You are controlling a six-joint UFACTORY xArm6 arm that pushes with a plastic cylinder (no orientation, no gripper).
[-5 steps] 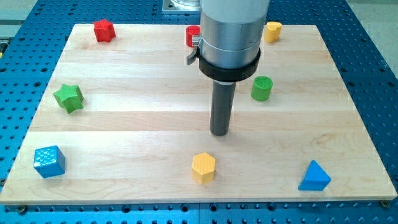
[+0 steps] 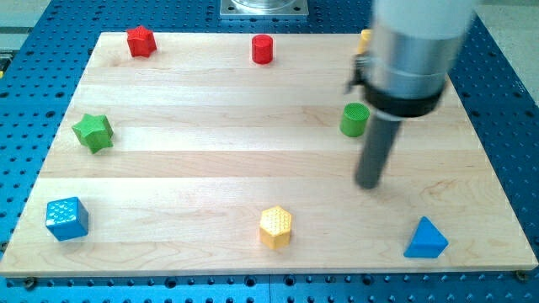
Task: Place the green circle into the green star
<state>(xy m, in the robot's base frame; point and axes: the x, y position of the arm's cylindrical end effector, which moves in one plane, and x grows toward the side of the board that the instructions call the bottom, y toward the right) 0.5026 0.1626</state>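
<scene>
My tip, a plain rod with no pincer to spread or pinch, rests on the board at about five o'clock from the green circle, near but apart, while the green star sits far off toward nine o'clock.

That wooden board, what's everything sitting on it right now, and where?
Wooden board: one, pale, on a blue perforated table.
Red star: one, top left.
Red cylinder: one, top centre.
Yellow block: one, top right, mostly hidden behind the arm.
Green circle: one, right of centre.
Green star: one, far left.
Blue cube: one, bottom left.
Yellow hexagon: one, bottom centre.
Blue triangle: one, bottom right.
My tip: one dark rod, just below-right of the green circle, apart from it.
</scene>
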